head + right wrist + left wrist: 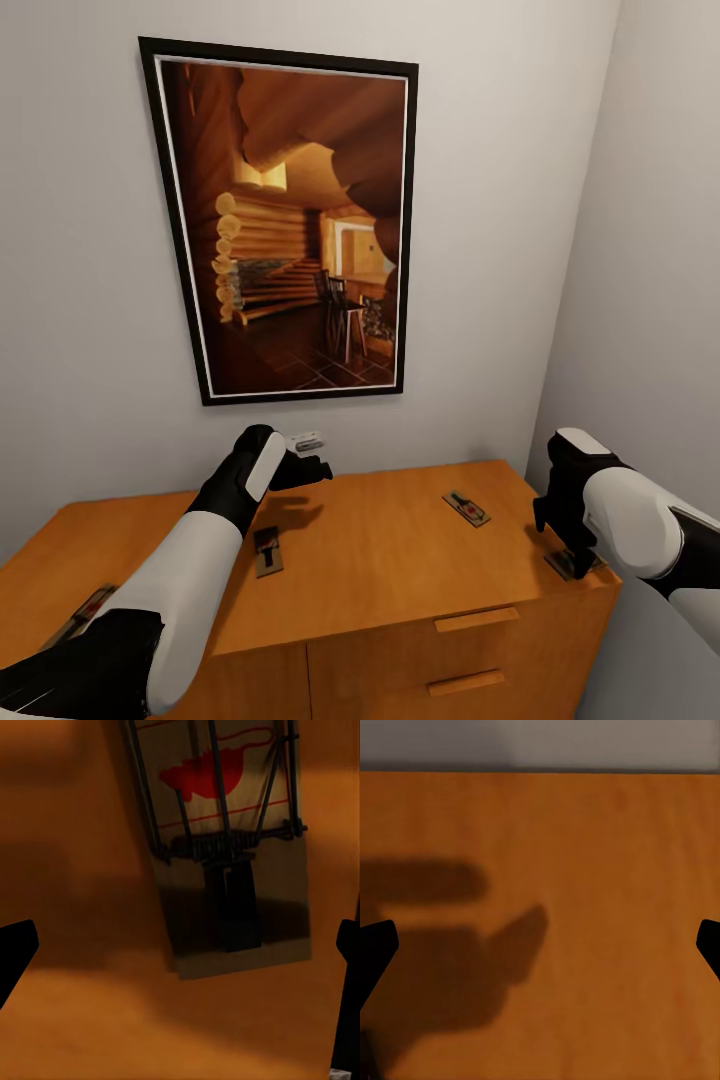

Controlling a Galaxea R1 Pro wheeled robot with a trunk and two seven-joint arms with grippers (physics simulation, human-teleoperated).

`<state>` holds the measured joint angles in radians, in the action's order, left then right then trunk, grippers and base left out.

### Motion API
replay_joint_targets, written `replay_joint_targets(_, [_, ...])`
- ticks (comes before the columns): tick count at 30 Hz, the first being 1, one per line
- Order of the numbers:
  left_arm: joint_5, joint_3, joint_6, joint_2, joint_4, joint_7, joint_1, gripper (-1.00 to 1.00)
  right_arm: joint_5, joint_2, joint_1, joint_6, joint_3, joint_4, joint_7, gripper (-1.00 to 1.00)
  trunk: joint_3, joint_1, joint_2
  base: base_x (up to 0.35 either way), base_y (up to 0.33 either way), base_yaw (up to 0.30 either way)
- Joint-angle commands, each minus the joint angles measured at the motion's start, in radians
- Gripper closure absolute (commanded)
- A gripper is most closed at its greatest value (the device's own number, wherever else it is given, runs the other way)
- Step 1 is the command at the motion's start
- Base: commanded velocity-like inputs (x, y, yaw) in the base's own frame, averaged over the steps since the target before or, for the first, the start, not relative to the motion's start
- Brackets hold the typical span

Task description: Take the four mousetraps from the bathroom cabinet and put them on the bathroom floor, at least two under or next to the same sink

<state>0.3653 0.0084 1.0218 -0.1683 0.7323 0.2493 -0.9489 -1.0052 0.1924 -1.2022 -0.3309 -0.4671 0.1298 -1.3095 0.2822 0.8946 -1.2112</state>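
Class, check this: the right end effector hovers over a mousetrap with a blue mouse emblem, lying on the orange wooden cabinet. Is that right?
Not quite. The mousetrap under the right end effector bears a red emblem, not blue, as the right wrist view shows. It does lie on the orange cabinet.

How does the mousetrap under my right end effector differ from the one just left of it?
The corner mousetrap sits at the cabinet's right front corner, the open right end effector right above it; the inner mousetrap lies further back with nothing over it. The head view hides part of the corner mousetrap but shows the inner mousetrap whole. Both lie flat and carry a red mark.
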Motion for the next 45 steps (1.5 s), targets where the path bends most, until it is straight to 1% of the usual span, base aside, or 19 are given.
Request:
replay_joint_targets(1, [0.011,0.001,0.003,0.0,0.001,0.01,-0.001,-1.0,-0.009,0.001,0.0,-0.011,0.007,0.0,-0.005,-1.0,0.001,0.0,-0.001,0.0,0.0,0.0])
replay_joint_targets(37, [0.011,0.001,0.003,0.0,0.002,0.01,-0.001,-1.0,-0.006,0.001,0.0,-0.011,0.008,-0.006,-0.005,-1.0,0.001,0.0,-0.001,0.0,0.0,0.0])
replay_joint_targets(45, [0.011,0.001,0.004,0.0,0.002,0.01,-0.001,-1.0,-0.005,0.001,0.0,-0.011,0.008,-0.006,-0.005,-1.0,0.026,0.031,-0.057,0.0,0.0,0.0])
